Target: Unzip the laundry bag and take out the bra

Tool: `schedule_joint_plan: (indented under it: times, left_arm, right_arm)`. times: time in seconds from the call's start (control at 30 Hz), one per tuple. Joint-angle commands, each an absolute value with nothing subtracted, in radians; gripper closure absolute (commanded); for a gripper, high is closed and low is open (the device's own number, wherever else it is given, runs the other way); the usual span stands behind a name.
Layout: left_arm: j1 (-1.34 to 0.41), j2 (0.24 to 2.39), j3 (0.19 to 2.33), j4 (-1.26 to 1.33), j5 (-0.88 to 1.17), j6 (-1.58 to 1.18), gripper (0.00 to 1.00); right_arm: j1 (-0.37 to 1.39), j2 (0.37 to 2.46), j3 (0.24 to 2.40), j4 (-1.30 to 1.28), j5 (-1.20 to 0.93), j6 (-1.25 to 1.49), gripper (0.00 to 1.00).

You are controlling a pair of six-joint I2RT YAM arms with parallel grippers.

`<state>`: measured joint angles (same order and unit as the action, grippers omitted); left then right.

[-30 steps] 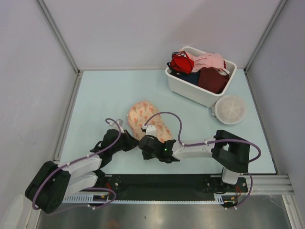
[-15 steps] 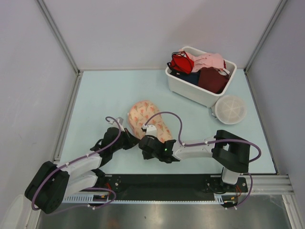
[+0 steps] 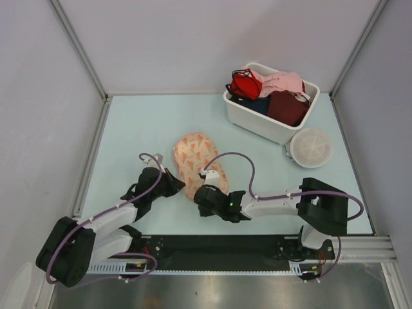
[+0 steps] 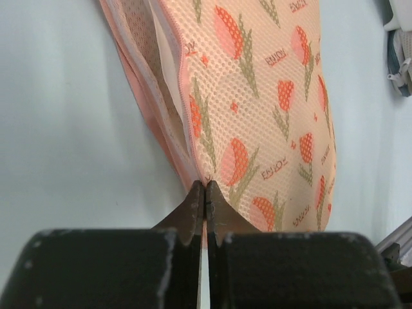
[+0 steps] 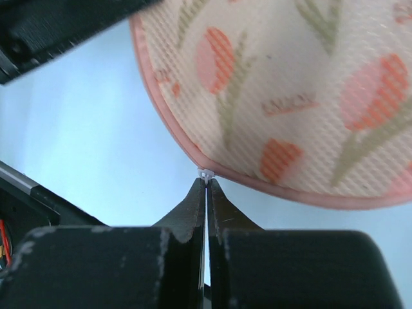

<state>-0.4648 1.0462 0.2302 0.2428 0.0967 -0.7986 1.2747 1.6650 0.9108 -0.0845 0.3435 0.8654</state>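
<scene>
Right now both arms reach low across the near part of the pale blue table, forearms almost flat, wrists turned in toward each other so they meet at the near end of the laundry bag. The left gripper comes in from the left with its jaws together, pinched on the bag's edge seam. The right gripper comes in from the right with its jaws clamped on a small white tab that sits against the pink piping.

The bag is a rounded, padded pouch of fine mesh weave, peach-cream with orange-red tulip shapes, olive stems and tiny lettering. It lies flat, mid-table, running from near to far.

My left wrist camera shows what the overhead one cannot: the bag's left side gapes in a narrow slit, with a pale cream layer inside it. Whether that is the bra I cannot tell. Only the overhead view takes in all of the far right, where a white bin holds red, pink and maroon garments, with a round white mesh disc just beside it
</scene>
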Motion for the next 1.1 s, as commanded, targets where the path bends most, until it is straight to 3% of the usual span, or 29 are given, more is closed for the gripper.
schedule_joint_plan:
  times: [0.0, 0.3, 0.33, 0.43, 0.47, 0.53, 1.07]
  left_arm:
    - [-0.419, 1.071, 0.29, 0.265, 0.046, -0.736, 1.0]
    - [-0.391, 1.1, 0.336, 0.275, 0.096, -0.695, 1.0]
    - [-0.391, 1.098, 0.339, 0.265, 0.103, -0.69, 0.96]
    - [-0.391, 1.083, 0.338, 0.247, 0.126, -0.689, 0.62]
    - [-0.391, 1.062, 0.331, 0.241, 0.13, -0.692, 0.44]
    - [-0.391, 1.031, 0.305, 0.223, 0.137, -0.701, 0.35]
    - [-0.433, 0.775, 0.107, 0.135, 0.161, -0.804, 0.38]
  right_arm:
    - [1.289, 1.608, 0.884, -0.118, 0.388, 0.907, 1.0]
    - [1.292, 1.606, 0.884, -0.121, 0.39, 0.902, 1.0]
    - [1.292, 1.609, 0.888, -0.118, 0.387, 0.9, 1.0]
    - [1.293, 1.626, 0.903, -0.109, 0.376, 0.887, 1.0]
    - [1.293, 1.637, 0.916, -0.106, 0.371, 0.882, 1.0]
    - [1.296, 1.649, 0.93, -0.094, 0.359, 0.87, 1.0]
    - [1.302, 1.799, 1.109, -0.055, 0.29, 0.776, 1.0]
